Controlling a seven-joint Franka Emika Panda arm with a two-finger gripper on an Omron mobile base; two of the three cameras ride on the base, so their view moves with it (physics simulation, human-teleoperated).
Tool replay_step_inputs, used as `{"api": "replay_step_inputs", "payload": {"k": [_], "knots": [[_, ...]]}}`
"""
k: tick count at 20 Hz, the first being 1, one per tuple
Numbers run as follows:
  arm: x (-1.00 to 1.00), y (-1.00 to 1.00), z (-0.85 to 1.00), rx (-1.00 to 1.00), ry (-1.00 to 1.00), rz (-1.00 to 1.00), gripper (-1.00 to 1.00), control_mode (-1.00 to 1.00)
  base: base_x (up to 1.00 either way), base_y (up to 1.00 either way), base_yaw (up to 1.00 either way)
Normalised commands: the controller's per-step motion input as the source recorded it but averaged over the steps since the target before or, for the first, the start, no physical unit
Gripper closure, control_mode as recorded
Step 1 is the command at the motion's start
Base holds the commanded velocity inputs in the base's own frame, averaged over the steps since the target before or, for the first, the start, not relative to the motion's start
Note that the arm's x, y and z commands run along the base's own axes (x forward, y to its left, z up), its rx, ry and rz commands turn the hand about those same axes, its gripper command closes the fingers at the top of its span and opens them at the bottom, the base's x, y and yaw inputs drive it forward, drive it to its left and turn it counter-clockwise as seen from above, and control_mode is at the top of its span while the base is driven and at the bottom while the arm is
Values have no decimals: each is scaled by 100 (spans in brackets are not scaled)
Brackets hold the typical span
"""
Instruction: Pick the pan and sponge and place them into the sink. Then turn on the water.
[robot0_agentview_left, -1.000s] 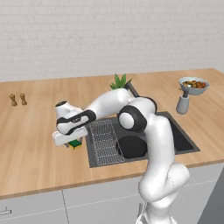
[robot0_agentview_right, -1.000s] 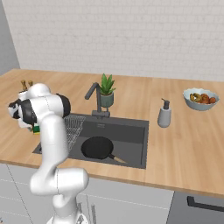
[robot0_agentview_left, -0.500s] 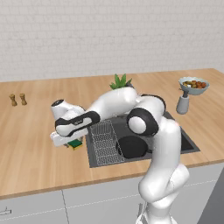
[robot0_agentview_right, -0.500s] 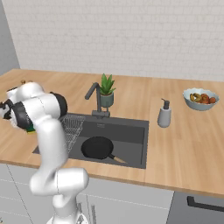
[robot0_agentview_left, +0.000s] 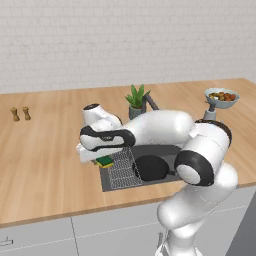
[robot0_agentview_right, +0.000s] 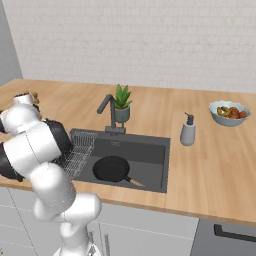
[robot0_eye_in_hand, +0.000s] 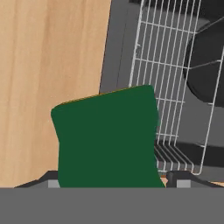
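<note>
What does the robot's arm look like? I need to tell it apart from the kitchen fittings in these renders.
A glossy white arm of rounded, tubular segments, with black bands and black disc caps at the joints. The hand is a white block trimmed in black; its gripper ends in two small dark fingers. No cables are visible.

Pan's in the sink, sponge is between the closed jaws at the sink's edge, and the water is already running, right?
Not quite: no water runs from the faucet in the right base view. The pan is in the sink, the sponge between the closed gripper jaws.
</note>
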Motion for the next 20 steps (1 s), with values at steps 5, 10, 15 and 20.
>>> {"api": "replay_step_inputs", "payload": {"k": [5, 10, 15, 20], "knots": [[-61, -91, 14, 6, 0, -4, 100, -100, 0, 0, 0], [-30, -98, 19, 5, 0, -1, 100, -100, 0, 0, 0], [0, -93, 25, 5, 3, -7, 100, -100, 0, 0, 0], [0, -90, 7, 5, 0, -4, 100, -100, 0, 0, 0]]}}
